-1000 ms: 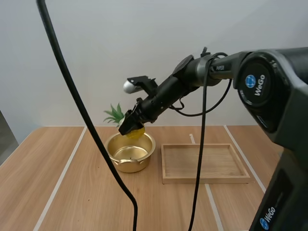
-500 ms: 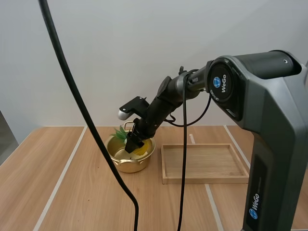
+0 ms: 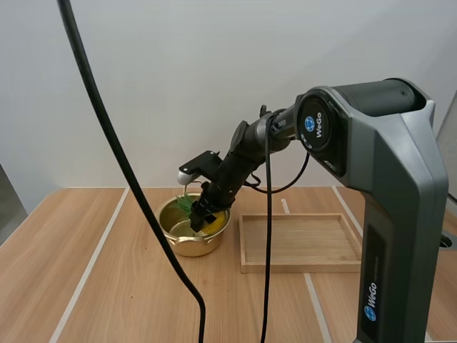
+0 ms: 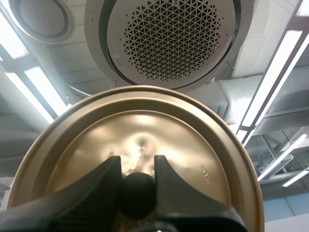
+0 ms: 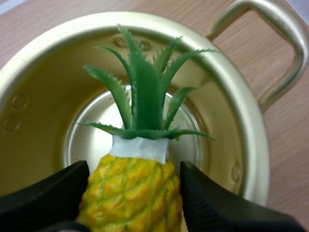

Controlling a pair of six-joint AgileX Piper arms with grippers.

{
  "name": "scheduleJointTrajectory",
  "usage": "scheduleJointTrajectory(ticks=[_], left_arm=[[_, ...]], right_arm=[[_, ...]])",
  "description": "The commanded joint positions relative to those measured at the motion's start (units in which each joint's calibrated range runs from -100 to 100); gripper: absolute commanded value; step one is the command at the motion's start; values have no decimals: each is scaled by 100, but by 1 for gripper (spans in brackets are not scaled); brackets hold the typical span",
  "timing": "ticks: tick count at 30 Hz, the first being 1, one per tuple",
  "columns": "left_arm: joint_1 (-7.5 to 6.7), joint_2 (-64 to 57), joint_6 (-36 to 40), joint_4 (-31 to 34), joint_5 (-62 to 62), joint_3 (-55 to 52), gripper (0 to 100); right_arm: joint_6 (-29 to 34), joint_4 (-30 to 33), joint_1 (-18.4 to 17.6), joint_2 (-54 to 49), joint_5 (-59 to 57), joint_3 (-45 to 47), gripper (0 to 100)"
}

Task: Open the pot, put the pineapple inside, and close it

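Wooden table (image 3: 86, 286), wooden tray (image 3: 300, 243) just right of the open golden pot (image 3: 187, 247), golden lid (image 4: 193, 145) pinched at its black knob (image 4: 137, 195) by the left gripper (image 4: 137, 165), pineapple (image 5: 131, 193) clamped between the right gripper (image 3: 200, 216) fingers, body partly inside the pot

Wooden tray (image 3: 314, 239) flat on the pale-striped wooden table (image 3: 43, 250)

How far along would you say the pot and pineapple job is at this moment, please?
Done: the pot is open. The left gripper pinches the knob of the lid and holds it up, away from the pot. In hand: the right gripper grips the pineapple inside the pot's rim, leaves over the pot's floor. Left: release the pineapple, withdraw, and set the lid back on.
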State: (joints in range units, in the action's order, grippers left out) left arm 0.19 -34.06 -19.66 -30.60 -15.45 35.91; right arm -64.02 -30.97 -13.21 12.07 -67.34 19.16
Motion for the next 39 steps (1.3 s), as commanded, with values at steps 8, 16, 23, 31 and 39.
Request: scheduleJointTrajectory(ticks=[8, 16, 23, 31, 39], left_arm=[[-9, -24, -24, 8, -90, 27, 0], [-9, -24, -24, 8, -225, 27, 0], [-9, -24, -24, 8, -680, 16, 0], [-9, 1, -24, 394, -2965, -15, 0], [-9, -23, -14, 406, -4033, -1071, 0]], right_arm=[[-75, 91, -5, -81, -435, -29, 100], [-91, 81, -5, -850, 92, -29, 100], [326, 88, 68, -2204, 847, -29, 100], [1006, 88, 576, -4016, 1732, -29, 100], [1611, 88, 1216, -5458, 2224, -29, 100]])
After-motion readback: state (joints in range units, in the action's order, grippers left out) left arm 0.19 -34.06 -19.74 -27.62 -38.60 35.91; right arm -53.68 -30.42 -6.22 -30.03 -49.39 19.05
